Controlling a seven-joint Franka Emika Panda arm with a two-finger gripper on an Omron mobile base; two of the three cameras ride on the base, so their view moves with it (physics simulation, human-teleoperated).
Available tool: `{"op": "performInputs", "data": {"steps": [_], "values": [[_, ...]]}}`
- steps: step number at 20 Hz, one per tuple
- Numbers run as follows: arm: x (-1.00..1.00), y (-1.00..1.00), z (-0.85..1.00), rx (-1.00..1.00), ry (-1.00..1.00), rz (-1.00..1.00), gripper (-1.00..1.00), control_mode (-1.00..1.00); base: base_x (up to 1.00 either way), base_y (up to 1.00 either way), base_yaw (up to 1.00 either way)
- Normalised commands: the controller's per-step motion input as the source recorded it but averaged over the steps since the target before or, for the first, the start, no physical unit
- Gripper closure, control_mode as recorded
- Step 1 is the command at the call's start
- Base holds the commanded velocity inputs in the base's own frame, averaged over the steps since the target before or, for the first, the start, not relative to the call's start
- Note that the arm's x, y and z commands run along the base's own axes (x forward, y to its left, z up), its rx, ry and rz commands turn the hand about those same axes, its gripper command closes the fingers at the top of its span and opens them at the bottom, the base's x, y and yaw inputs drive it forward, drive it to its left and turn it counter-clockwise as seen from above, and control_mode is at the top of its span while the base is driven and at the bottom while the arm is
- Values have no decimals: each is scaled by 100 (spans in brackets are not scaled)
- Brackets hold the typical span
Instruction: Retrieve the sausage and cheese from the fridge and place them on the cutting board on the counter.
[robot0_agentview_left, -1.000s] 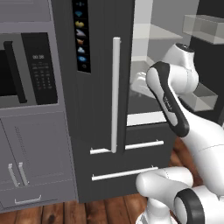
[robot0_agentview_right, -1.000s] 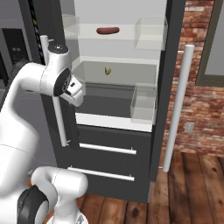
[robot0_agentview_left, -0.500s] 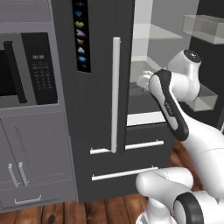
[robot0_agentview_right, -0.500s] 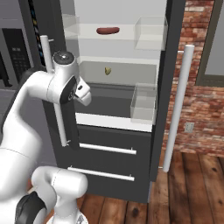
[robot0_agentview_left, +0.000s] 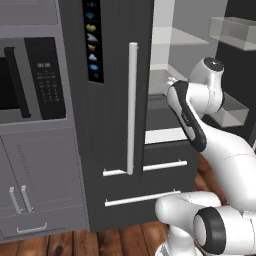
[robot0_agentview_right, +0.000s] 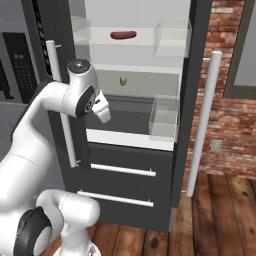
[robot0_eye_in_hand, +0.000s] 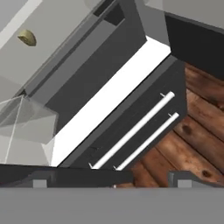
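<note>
Over the last second the arm was swung from beside the fridge (robot0_agentview_right: 200, 75) opening toward its interior. The end effector (robot0_eye_in_hand: 109, 177) was held fully open and empty, aimed at the lower shelf edge. The sausage (robot0_agentview_right: 123, 35) lay on the top shelf, the cheese (robot0_agentview_right: 123, 80) one shelf below. Neither was yet retrieved.

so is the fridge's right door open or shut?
Open. The fridge interior shows, the sausage and cheese sitting on its shelves.
</note>
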Motion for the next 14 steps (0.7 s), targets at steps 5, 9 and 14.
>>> {"op": "performInputs", "data": {"steps": [5,9,14], "values": [[49,-4,9,21,-1,6,-100,-100,0,0,0],[48,4,13,16,-2,17,-100,-100,0,0,0],[43,33,10,4,-1,21,-100,-100,0,0,0]]}}
